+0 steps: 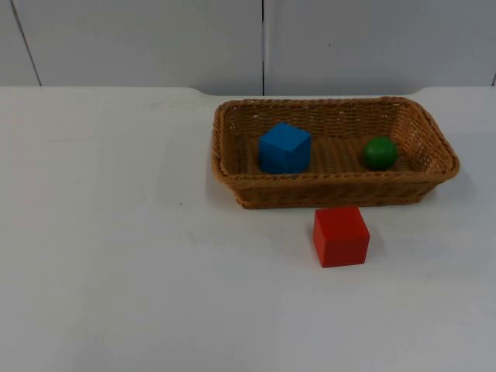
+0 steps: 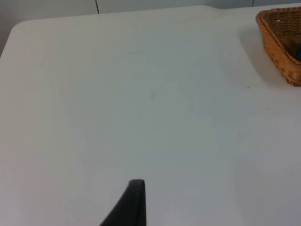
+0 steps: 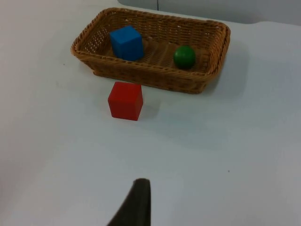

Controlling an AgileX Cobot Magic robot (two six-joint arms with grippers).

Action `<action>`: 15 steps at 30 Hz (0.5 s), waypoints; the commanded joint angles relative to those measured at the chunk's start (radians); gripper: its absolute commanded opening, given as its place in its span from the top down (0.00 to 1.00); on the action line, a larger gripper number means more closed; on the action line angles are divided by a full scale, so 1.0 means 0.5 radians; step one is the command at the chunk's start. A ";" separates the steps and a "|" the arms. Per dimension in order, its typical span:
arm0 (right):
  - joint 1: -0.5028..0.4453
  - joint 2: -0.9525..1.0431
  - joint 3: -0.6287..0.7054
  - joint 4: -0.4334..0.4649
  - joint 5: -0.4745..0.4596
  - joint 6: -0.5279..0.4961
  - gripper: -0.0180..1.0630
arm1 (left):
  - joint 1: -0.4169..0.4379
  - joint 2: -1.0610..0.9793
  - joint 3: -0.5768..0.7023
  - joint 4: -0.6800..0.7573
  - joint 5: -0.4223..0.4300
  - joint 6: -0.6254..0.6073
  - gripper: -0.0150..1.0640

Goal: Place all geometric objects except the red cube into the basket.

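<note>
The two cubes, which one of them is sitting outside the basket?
The red cube. It sits on the white table just in front of the wicker basket, while the blue cube lies inside it, apart from the green ball.

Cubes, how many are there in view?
2. The blue cube sits in the basket, at its left end; the red cube stands on the table just in front of the basket. None seems hidden.

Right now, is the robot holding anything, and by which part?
Nothing is held. The blue cube and green ball lie in the basket; the red cube sits on the table.
</note>
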 commanded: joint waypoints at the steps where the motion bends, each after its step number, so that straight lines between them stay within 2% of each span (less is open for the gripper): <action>1: 0.001 -0.006 0.012 0.007 -0.003 -0.035 0.17 | 0.012 -0.007 0.009 0.000 -0.024 -0.017 0.01; 3: 0.001 -0.006 0.012 0.057 -0.003 -0.106 0.14 | 0.012 -0.007 0.009 0.000 -0.024 -0.017 0.01; 6: 0.001 -0.006 0.012 0.046 0.001 -0.095 0.10 | 0.012 -0.007 0.009 0.004 -0.024 -0.025 0.01; 15: 0.001 -0.006 0.012 0.046 0.001 -0.090 0.10 | 0.012 -0.007 0.009 0.004 -0.024 -0.025 0.01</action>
